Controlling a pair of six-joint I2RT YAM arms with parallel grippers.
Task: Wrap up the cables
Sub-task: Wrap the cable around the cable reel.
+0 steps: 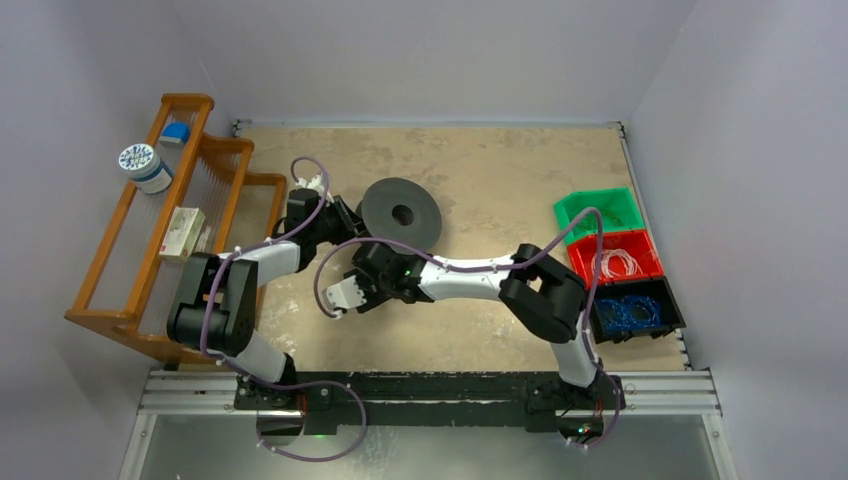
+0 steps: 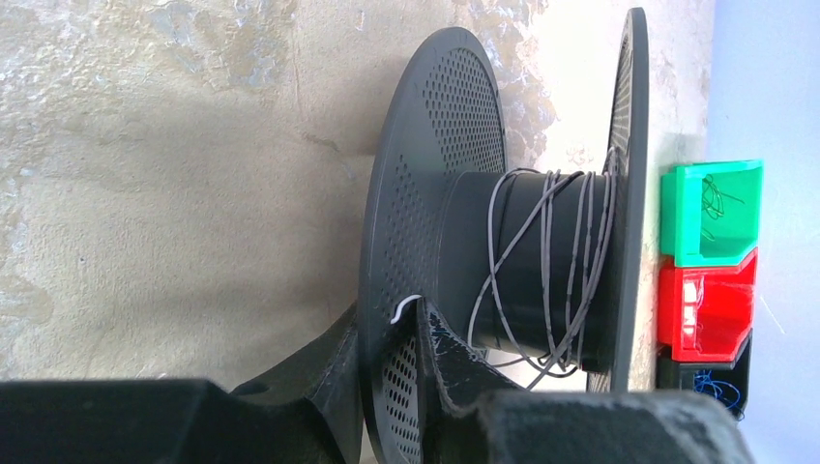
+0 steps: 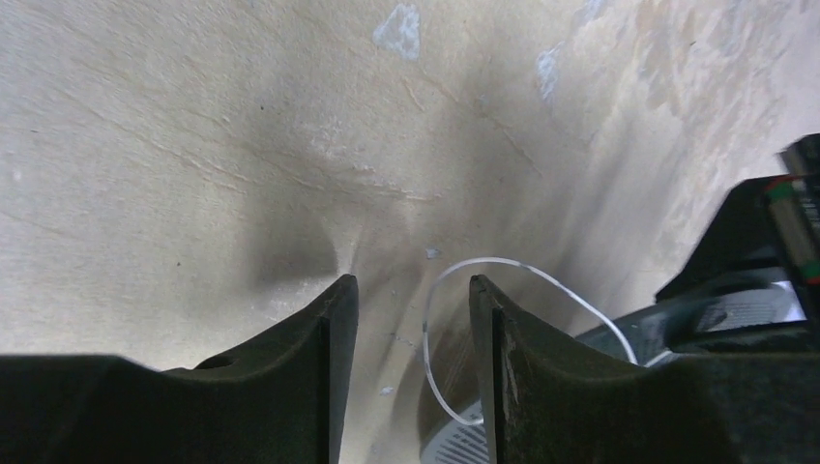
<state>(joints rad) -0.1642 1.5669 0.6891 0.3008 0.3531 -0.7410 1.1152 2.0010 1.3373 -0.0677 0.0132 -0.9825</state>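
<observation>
- Winding is partly done, we judge: the cable (image 2: 546,246) lies in loose turns round the hub of the black spool (image 2: 454,145) on the bench (image 2: 145,193).
- The left tool (image 2: 389,324) is clamped on the spool's near flange, steadying it.
- The right tool (image 3: 413,290) stands half open and grips nothing; a free cable loop curls from its gap toward two o'clock.
- Next we should close on that loop and lead it, taut, round the hub.

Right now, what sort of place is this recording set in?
Probably a lab robot cell for cable winding: a walled-in tabletop with a black spool, a red bin of whitish cables and a wooden rack at the side.
</observation>
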